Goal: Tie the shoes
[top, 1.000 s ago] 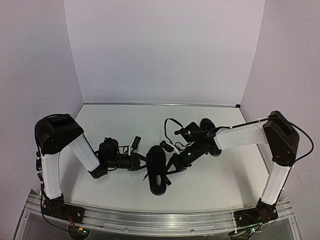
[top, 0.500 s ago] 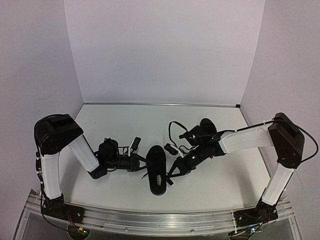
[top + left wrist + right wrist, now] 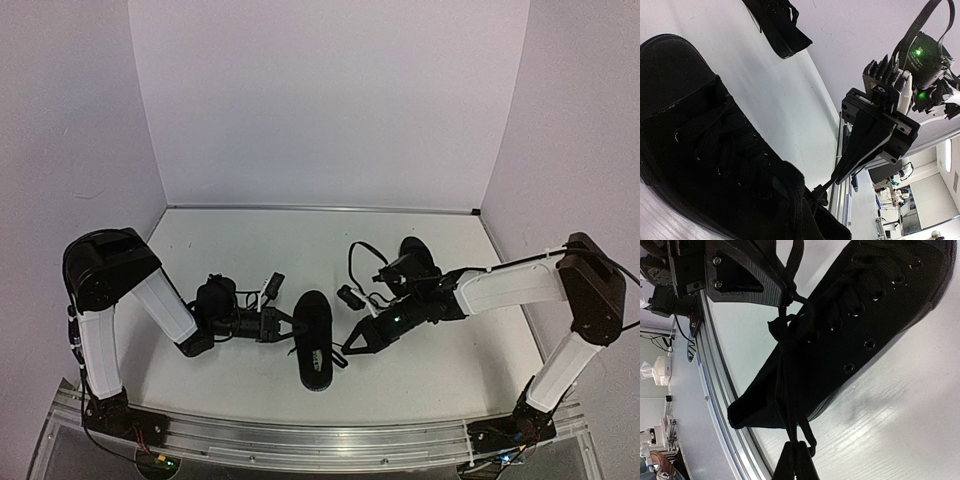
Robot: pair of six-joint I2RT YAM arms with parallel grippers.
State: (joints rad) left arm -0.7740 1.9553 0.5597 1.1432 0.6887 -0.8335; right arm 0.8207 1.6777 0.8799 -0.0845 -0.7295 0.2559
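near shoe (image 3: pixel 314 350), lower centre of worktop (image 3: pixel 250 245): lace (image 3: pixel 788 385) crossed in a slack knot. left end effector (image 3: pixel 289 327), right end effector (image 3: pixel 351 346): each pinched closed on the lace, either side. advice: pull apart level, evenly, cinching without lifting shoe. far shoe (image 3: pixel 417 258), right of centre: untouched.

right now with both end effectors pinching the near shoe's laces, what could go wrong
The right end effector holds the lace only at its very tips; it may slip out under tension.
Nothing pins the near shoe; uneven pull against the left end effector could drag or tip it.
The right arm lies beside the far shoe and might knock it.
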